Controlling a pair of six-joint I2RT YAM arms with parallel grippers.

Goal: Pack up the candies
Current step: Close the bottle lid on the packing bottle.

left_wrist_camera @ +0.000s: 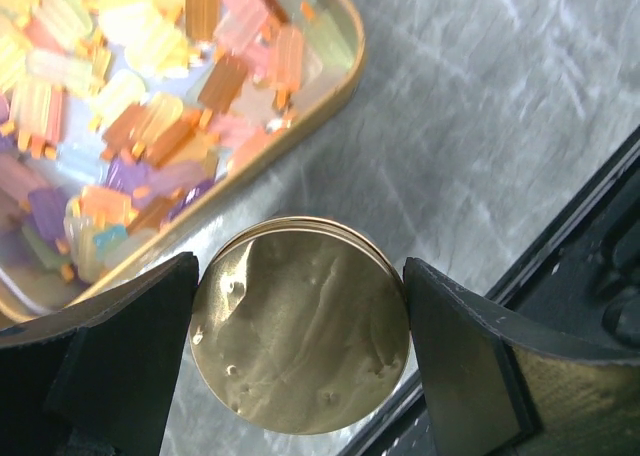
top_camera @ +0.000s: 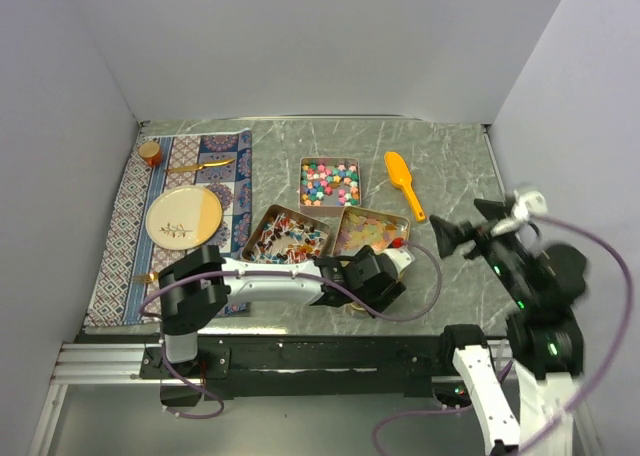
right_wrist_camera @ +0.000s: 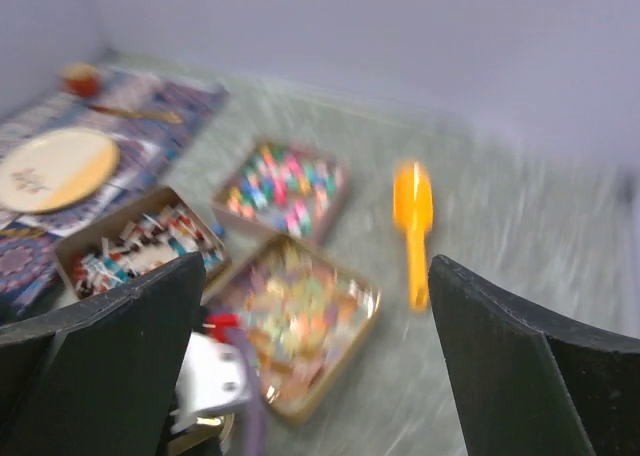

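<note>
Candies (top_camera: 369,229): 3 sorts, loose, each heaped in its own open square tin (top_camera: 301,182); all sit left of the orange scoop (top_camera: 405,184).
Balls (top_camera: 330,181): tin just left of scoop. Hard, round, tiny; prob. roll & scatter, too small to pinch one by one.
Squares (left_wrist_camera: 150,126): tin just near-left of scoop. Flat, translucent, light, look slick; likely slide over each other.
Lollipops: tin farthest left of scoop. Light, small round heads, thin white sticks could snag.
Hold: best guess is scoop by its handle, or a tin by its rim, not single sweets.
Left tool (left_wrist_camera: 300,336): near side of scoop, by tabletop's front edge. Closed round a round gold disc (left_wrist_camera: 300,296), pads (left_wrist_camera: 120,356) touching its rim both sides.
Right tool (right_wrist_camera: 312,266): right of scoop, up off tabletop, jaws wide apart, nothing in them. Its view is blurred.
Tabletop (top_camera: 450,156): grey, marbled, hard, smooth; spilt balls would prob. run.
Room: plain pale walls (top_camera: 320,46) on 3 sides. Patterned mat (top_camera: 130,216) w/ plate (top_camera: 184,216) lies far left of scoop.
</note>
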